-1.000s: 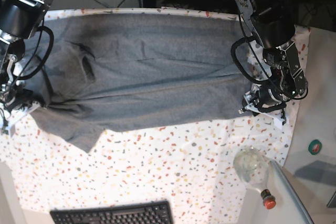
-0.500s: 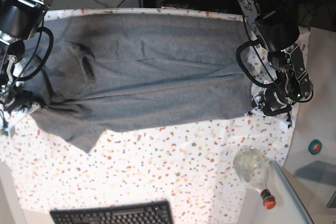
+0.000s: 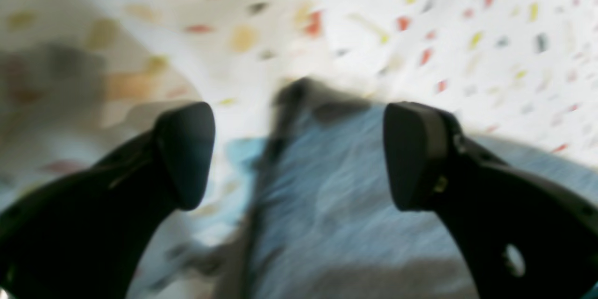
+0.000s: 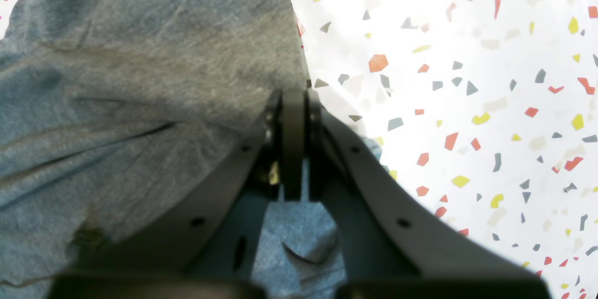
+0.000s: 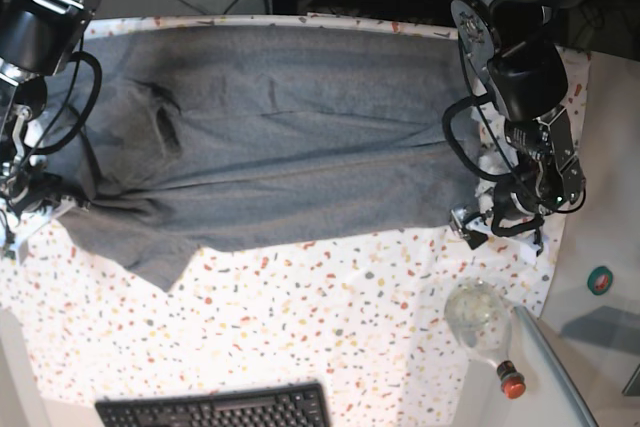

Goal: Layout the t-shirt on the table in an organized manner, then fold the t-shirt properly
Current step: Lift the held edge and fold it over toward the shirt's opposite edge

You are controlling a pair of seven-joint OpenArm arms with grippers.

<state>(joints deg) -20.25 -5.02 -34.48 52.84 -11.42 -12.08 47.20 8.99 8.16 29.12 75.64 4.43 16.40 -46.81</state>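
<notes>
The grey t-shirt lies spread lengthwise across the speckled table, with a sleeve flap hanging toward the front left. My left gripper is down at the shirt's right end. In the left wrist view the left gripper is open, its fingers wide apart over the blurred t-shirt edge and holding nothing. My right gripper is at the shirt's left end. In the right wrist view the right gripper is shut, with the t-shirt fabric drawn up to its fingertips.
A black keyboard sits at the front edge. A clear bottle with a red cap lies at the front right, beside a grey panel. A green roll rests off the table's right edge.
The left gripper has opened and let go of the shirt's right end, shifting slightly toward the front. The right gripper and the shirt have stayed put.
</notes>
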